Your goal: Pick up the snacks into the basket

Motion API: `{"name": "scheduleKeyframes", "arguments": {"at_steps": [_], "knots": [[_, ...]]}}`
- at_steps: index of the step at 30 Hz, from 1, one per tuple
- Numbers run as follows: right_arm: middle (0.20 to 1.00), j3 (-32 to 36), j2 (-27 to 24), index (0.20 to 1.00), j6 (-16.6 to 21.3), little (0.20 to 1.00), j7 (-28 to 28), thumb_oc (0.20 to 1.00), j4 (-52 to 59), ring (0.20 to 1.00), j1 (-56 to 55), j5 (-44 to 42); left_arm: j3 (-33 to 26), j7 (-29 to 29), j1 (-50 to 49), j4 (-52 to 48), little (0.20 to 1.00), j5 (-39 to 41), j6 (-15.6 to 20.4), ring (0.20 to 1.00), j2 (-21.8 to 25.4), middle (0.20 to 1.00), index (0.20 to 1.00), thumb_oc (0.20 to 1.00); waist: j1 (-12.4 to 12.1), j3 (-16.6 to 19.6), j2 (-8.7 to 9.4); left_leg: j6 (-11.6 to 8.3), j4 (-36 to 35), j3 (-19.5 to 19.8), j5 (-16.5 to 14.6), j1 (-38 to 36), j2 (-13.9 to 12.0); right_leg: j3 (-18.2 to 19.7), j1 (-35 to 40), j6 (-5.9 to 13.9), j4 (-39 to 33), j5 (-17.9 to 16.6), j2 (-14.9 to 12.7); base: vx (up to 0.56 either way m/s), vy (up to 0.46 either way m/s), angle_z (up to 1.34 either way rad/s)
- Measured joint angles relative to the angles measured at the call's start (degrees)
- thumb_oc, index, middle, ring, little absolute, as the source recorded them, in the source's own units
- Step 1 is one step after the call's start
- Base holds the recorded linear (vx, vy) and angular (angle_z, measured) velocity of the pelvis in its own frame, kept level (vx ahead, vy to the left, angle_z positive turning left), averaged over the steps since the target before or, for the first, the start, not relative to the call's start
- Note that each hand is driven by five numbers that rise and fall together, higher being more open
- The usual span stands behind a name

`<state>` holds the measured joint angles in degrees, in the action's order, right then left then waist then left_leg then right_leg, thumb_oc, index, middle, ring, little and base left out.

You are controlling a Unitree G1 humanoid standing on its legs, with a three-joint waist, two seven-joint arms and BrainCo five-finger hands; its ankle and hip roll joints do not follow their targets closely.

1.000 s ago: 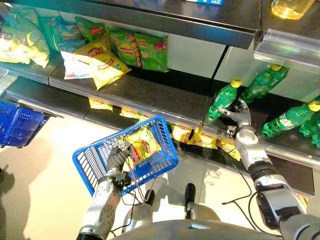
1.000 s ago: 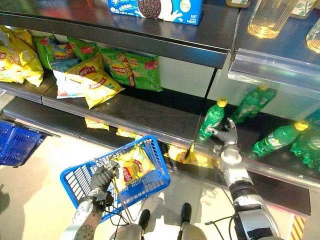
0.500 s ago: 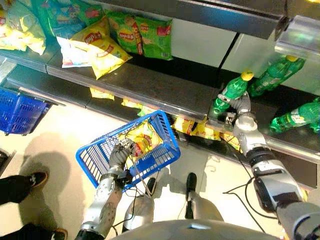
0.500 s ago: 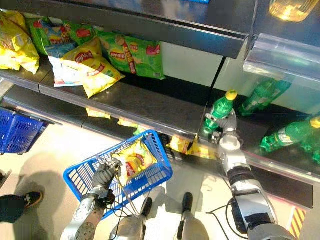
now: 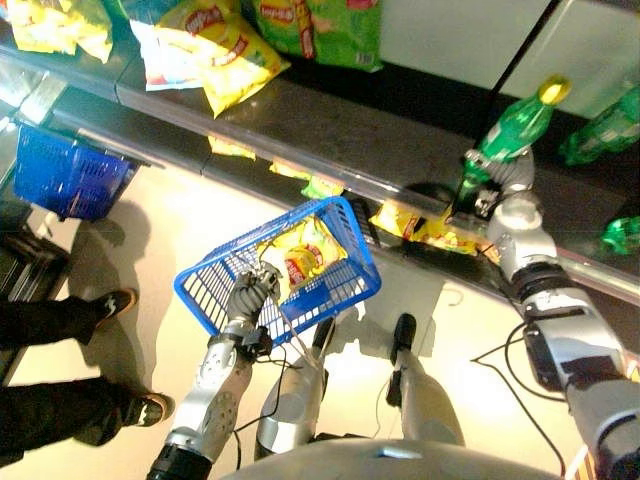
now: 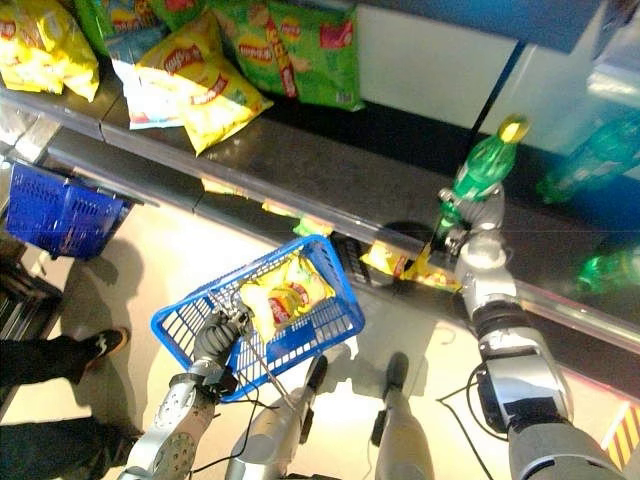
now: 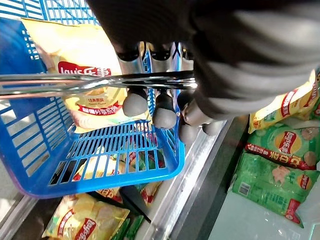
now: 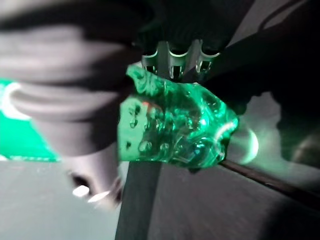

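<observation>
While the camera has tilted down over the last second, so that the shelves slid up the picture and a person's legs point(image 5: 60, 320) came into sight on the floor out beyond the left hand, the real change is at the right hand point(image 6: 478, 218): a second ago it lay beside a green bottle point(image 6: 482, 168) on the shelf, and now its fingers are starting to close round the bottle's lower body, the right wrist view showing green plastic between them. That looks like a pick begun, though a bottle is a drink rather than a snack.

The left hand point(image 5: 250, 297) stays curled round the metal handle point(image 7: 95, 82) of the blue basket point(image 5: 340, 285), which hangs just in front of it with a yellow chip bag point(image 5: 300, 262) already inside. Closing the grip and the carry from shelf to basket are probably what remains.

Past both hands runs the dark middle shelf point(image 5: 340, 140), with yellow and green snack bags point(image 5: 235, 45) far beyond the left hand. More yellow bags point(image 5: 425, 228) lie on the lower shelf just under the right hand. A second blue basket point(image 5: 65, 175) sits well off to the left hand's outer side.
</observation>
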<state>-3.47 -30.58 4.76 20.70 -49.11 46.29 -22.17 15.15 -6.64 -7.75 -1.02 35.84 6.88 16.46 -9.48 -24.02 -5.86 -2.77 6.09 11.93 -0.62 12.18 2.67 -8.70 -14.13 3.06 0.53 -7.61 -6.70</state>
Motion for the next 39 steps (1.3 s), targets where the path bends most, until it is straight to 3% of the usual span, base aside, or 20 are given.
{"name": "scheduleKeyframes", "arguments": {"at_steps": [3,10,16,18,26,30,35,37,39], "knots": [[0.200,1.30,-2.40,0.200,1.76,0.200,1.10,0.200,0.88,0.200,2.76,-0.49,1.02,-0.02,1.64,-0.09,0.200,0.03,0.87,0.200,0.29,0.200,0.200,0.200,0.27,-2.12,-1.13,-0.15,3.05,0.64,-0.15,4.36,0.90,-0.54,-5.44,-0.01,6.27,2.34,-1.06,-0.04,0.004,0.20],[0.200,1.48,-1.21,0.200,1.83,0.200,2.55,0.200,1.66,0.200,2.94,-0.88,1.88,-0.20,4.04,-0.08,0.200,1.08,0.99,0.200,0.09,0.200,0.200,0.200,0.34,-3.19,-0.81,-0.24,4.85,0.74,-0.23,5.60,1.40,-0.24,-7.69,-0.04,10.34,3.81,-1.71,-0.01,-0.005,0.03],[0.200,3.00,7.10,0.200,1.91,0.200,4.38,0.200,16.24,0.200,-10.94,2.86,1.35,-2.28,3.76,-0.04,0.200,1.07,1.09,0.200,-0.66,0.200,0.200,0.200,0.95,-3.14,-0.57,-0.21,3.29,0.21,-0.33,0.89,0.90,0.32,-3.60,-0.55,9.16,3.61,-1.20,0.08,-0.026,-0.08],[0.200,2.49,11.92,0.200,0.75,0.200,3.82,0.200,25.90,0.200,-20.92,5.29,-1.83,-2.48,3.31,-0.19,0.200,1.08,1.25,0.200,-1.79,0.200,0.200,0.200,2.59,-2.46,0.83,-0.08,0.85,-0.75,-0.46,-3.10,-0.29,0.72,-0.40,-0.30,7.85,3.89,-0.75,0.10,-0.043,-0.12],[0.200,1.47,12.50,0.200,0.12,0.200,-4.18,0.200,39.56,0.200,-37.88,11.46,-7.12,-2.21,1.95,-0.44,0.200,1.07,1.10,0.200,-1.80,0.200,0.200,0.200,5.12,1.62,5.65,0.05,-3.76,-2.41,-0.08,-8.84,-1.66,1.91,4.62,-0.25,2.98,3.00,0.59,0.09,-0.049,-0.12],[0.200,3.18,12.70,0.200,0.70,0.200,-9.46,0.200,44.82,0.200,-41.68,11.50,-7.33,-1.54,1.26,-0.40,0.200,0.87,0.41,0.200,-1.91,0.200,0.200,0.200,5.96,2.63,5.82,0.15,-5.53,-2.71,0.01,-11.64,-1.99,1.84,7.73,-0.23,0.61,2.42,1.00,0.04,0.000,-0.06],[0.200,-0.35,11.14,0.200,1.74,0.200,-15.36,0.200,45.85,0.200,-45.50,13.72,-6.86,-1.19,3.40,-0.38,0.200,0.86,0.02,0.200,-1.81,0.200,0.200,0.200,7.13,3.83,5.87,0.16,-5.36,-3.29,0.00,-11.36,-1.74,2.11,7.47,-0.25,0.19,2.06,1.12,-0.13,0.006,-0.04],[0.200,-3.04,9.92,0.200,2.31,0.200,-16.42,0.200,44.21,0.200,-44.95,15.04,-4.77,-1.17,7.16,-0.42,0.200,0.86,0.45,0.200,-1.75,0.200,0.200,0.200,7.02,4.60,6.22,0.08,-1.76,-4.17,-0.50,-5.39,-1.19,1.94,1.56,0.31,3.31,2.59,0.61,-0.27,0.013,-0.05],[0.200,-7.23,8.32,0.200,2.25,0.200,-17.15,0.200,40.17,0.200,-41.79,15.66,-2.05,-1.29,11.65,-0.32,0.200,0.85,0.58,0.200,-1.33,0.200,0.200,0.200,6.98,3.82,6.19,-0.03,1.27,-3.99,-0.48,-0.05,-0.67,1.90,-3.33,-0.33,5.94,2.17,0.27,-0.14,0.010,0.11]]}}
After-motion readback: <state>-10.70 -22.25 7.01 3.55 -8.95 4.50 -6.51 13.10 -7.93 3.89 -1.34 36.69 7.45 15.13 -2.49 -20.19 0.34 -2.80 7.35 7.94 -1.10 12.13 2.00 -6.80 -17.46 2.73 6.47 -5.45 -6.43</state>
